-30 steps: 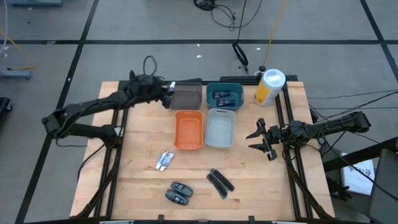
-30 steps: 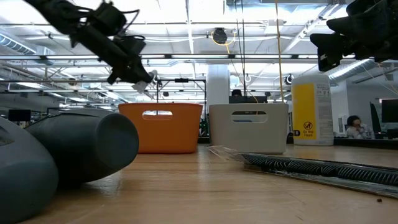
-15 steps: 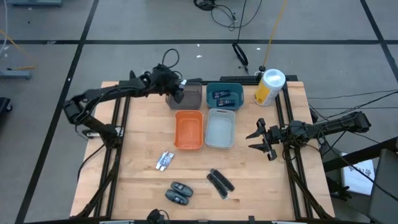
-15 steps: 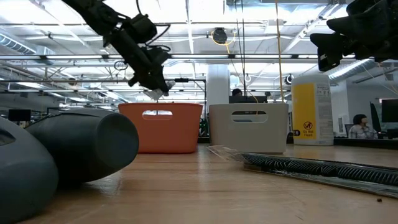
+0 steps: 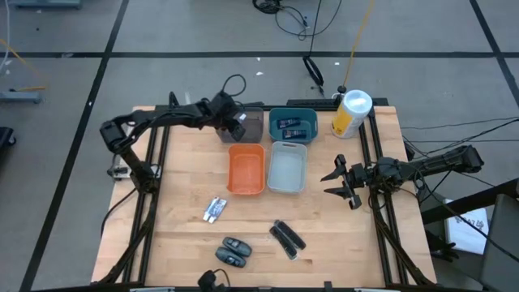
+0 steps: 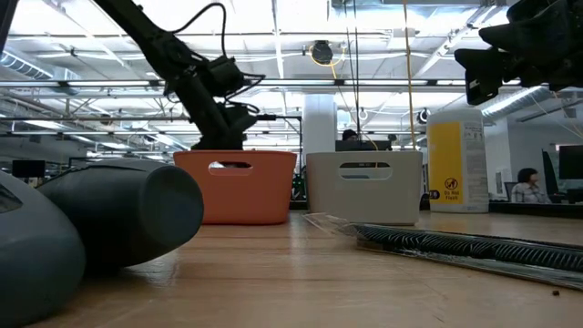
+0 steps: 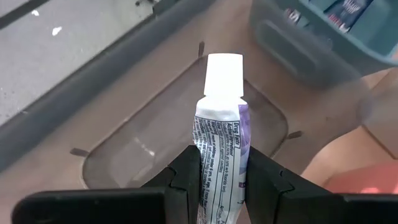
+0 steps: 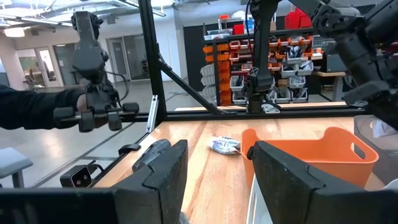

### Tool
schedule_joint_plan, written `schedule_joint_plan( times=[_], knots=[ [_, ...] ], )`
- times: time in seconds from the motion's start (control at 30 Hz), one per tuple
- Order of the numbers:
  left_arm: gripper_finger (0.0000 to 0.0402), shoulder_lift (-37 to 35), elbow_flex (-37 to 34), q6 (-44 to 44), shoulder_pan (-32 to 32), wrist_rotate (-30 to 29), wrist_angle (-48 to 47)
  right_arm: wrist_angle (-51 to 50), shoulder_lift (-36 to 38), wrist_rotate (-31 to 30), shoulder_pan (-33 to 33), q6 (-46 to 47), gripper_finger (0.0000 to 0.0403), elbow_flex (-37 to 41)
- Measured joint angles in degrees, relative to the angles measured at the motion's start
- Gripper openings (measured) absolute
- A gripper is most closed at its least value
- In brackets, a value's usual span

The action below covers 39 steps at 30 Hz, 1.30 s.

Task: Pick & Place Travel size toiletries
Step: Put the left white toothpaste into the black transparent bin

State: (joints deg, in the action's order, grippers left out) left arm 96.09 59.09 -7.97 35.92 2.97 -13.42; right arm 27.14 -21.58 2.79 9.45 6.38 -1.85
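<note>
My left gripper (image 5: 235, 126) is over the grey bin (image 5: 251, 126) at the table's far edge, shut on a silvery-white tube (image 7: 221, 149) with a white cap (image 7: 224, 74). The second silvery-white tube (image 5: 214, 209) lies flat on the table, near the two dark grey ovals (image 5: 233, 251) and two slim black bars (image 5: 287, 238). Two dark blue tubes (image 5: 292, 126) lie in the teal bin (image 5: 310, 113). My right gripper (image 5: 340, 182) waits open at the table's right side. My left gripper pinches the silvery-white tube by its printed body (image 7: 219, 168), between the two fingers (image 7: 186, 174). The capped end sticks out forward past the fingertips. The tube is lifted clear, above the floor of the grey bin (image 7: 143, 149).
An orange bin (image 5: 246, 169) and a pale bin (image 5: 286, 166) stand side by side mid-table, just nearer than the grey and teal bins. A yellow-and-white canister (image 5: 351, 113) stands at the far right corner. Bare wood lies around the loose items near the front.
My left gripper, carrying the silvery-white tube, has moved toward the table's right along the far edge and come down over the grey bin. In the low view it has sunk to just above the orange bin's rim. The right arm has kept still.
</note>
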Motion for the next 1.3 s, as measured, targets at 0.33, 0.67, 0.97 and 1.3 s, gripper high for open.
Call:
schedule_joint_plan(
  times=[0.33,0.67,0.97,1.3],
  knots=[
    [0.0093,1.0,0.0,0.0,0.0,-0.2,0.2,0.0,0.0,0.0,0.0,-0.1,0.0171,0.0],
    [0.0093,1.0,0.0,0.3,-1.1,-0.6,0.2,0.0,0.0,0.0,0.0,-0.2,0.0171,0.0],
    [0.0097,1.0,-0.1,0.3,-1.9,-1.4,0.3,0.0,0.0,0.0,0.0,-0.1,0.0171,0.0],
    [0.0216,1.0,-0.1,1.7,-1.9,-4.6,0.5,0.0,0.0,0.0,0.0,0.0,0.0171,0.0]
  ],
)
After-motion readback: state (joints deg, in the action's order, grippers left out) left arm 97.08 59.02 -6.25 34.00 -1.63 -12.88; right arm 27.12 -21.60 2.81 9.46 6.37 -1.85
